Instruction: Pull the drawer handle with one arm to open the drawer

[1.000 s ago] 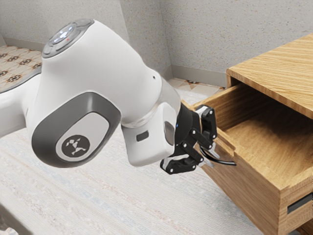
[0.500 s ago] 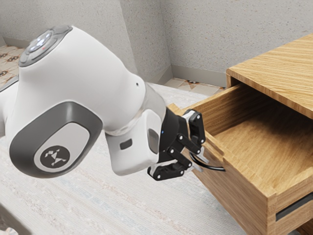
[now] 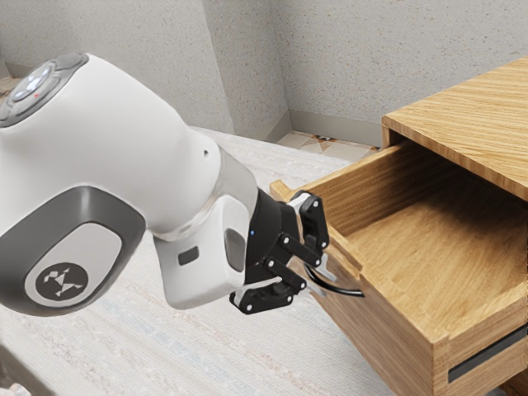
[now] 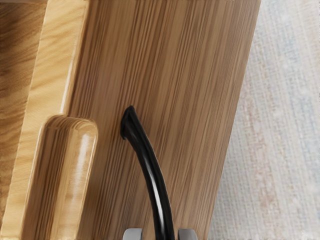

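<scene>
Since the gripper (image 3: pixel 318 274) clenches the black handle (image 3: pixel 340 289) between its jaws, draw the drawer (image 3: pixel 396 330) straight outward — level, no twist — so the hold doesn't slip.

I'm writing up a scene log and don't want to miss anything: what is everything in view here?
cabinet: one, light wood, exterior view's right.
drawer: one, same wood, standing open out of the cabinet, nothing inside.
drawer handle: one, black curved bar, on the drawer's front.
rug: one, pale beige-grey, on the floor.
walls: two, speckled grey, behind.
arm: one, white and grey, from the exterior view's left.
gripper: one, black, shut on the drawer handle.
</scene>
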